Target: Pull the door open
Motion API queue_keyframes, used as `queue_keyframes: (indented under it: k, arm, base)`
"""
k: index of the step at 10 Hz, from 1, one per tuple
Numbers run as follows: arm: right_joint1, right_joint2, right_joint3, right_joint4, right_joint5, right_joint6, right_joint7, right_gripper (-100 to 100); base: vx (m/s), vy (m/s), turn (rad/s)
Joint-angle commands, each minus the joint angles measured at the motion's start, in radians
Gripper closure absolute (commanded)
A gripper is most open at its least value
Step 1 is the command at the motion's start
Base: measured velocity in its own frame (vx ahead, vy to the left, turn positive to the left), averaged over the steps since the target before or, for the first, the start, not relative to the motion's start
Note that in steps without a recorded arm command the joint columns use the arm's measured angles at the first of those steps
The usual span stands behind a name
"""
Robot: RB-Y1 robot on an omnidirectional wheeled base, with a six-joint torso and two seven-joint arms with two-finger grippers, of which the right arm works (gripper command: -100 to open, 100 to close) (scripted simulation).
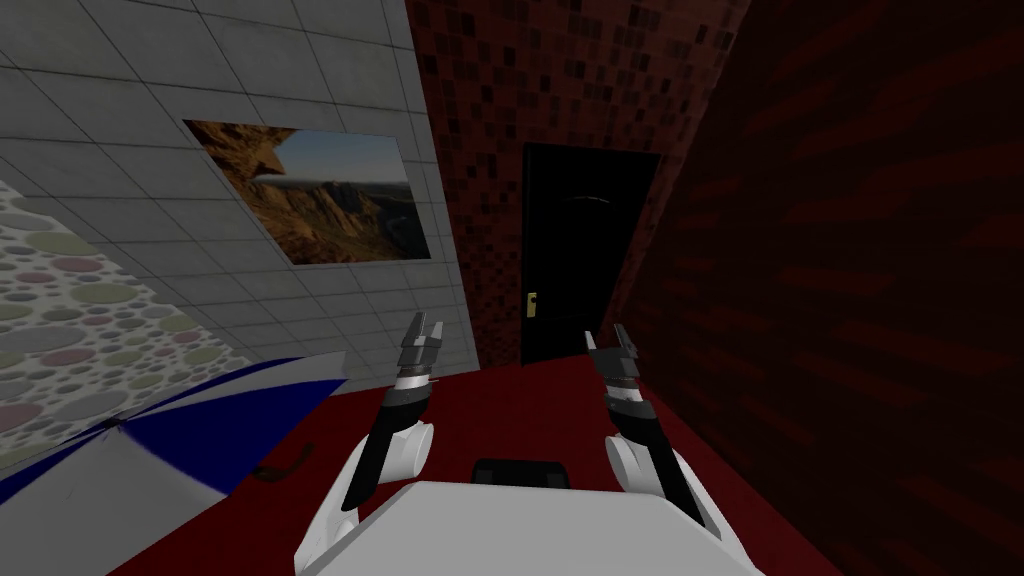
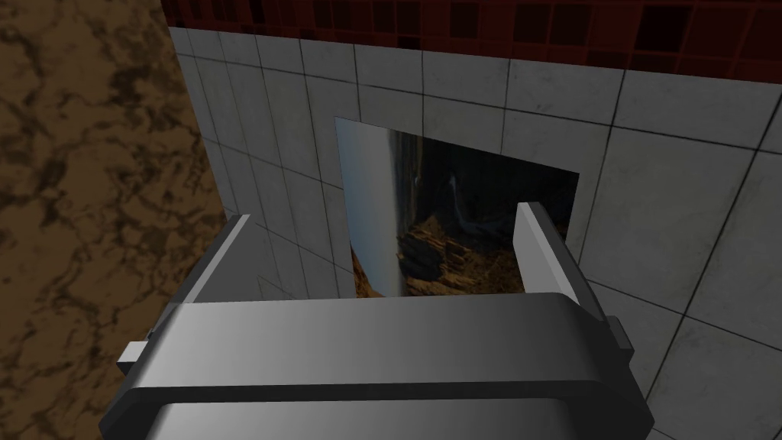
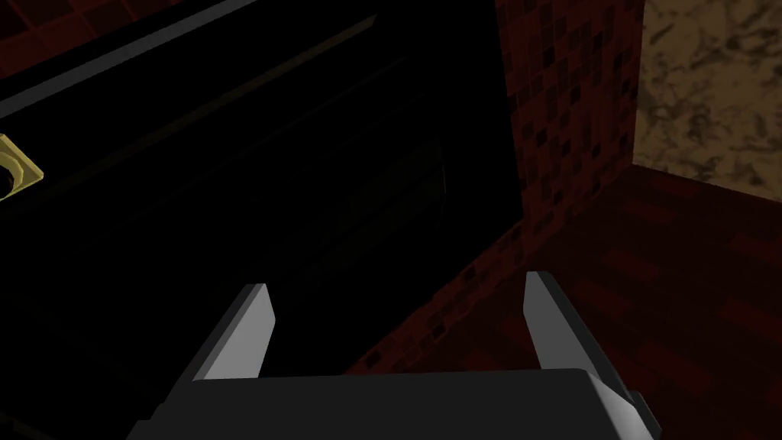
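While the left gripper [image 1: 428, 322] and right gripper [image 1: 605, 338] are holding empty jaws wide, one black door [image 1: 585, 250] is standing upright mid-frame.

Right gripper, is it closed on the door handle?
No, the right gripper is open and empty, away from the yellow handle plate on the dark door.

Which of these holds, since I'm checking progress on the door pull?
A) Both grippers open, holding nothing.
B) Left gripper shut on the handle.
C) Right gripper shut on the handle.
A: the left gripper and right gripper show spread fingers with nothing between; the brass handle plate on the door is untouched.
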Motion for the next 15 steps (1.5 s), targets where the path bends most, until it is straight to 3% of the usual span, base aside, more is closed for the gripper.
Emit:
queue_keyframes:
  k: [1,10,15]
  arm:
    - [-0.002,-0.011,-0.006,0.025,-0.012,0.003,-0.050,-100]
    - [-0.007,-0.049,-0.023,0.129,-0.070,0.043,-0.291,-100]
    - [-0.009,-0.062,-0.029,0.168,-0.092,0.058,-0.393,-100]
  base:
    - [0.089,0.009,0.092]
    - [0.089,-0.001,0.096]
    - [0.074,-0.003,0.072]
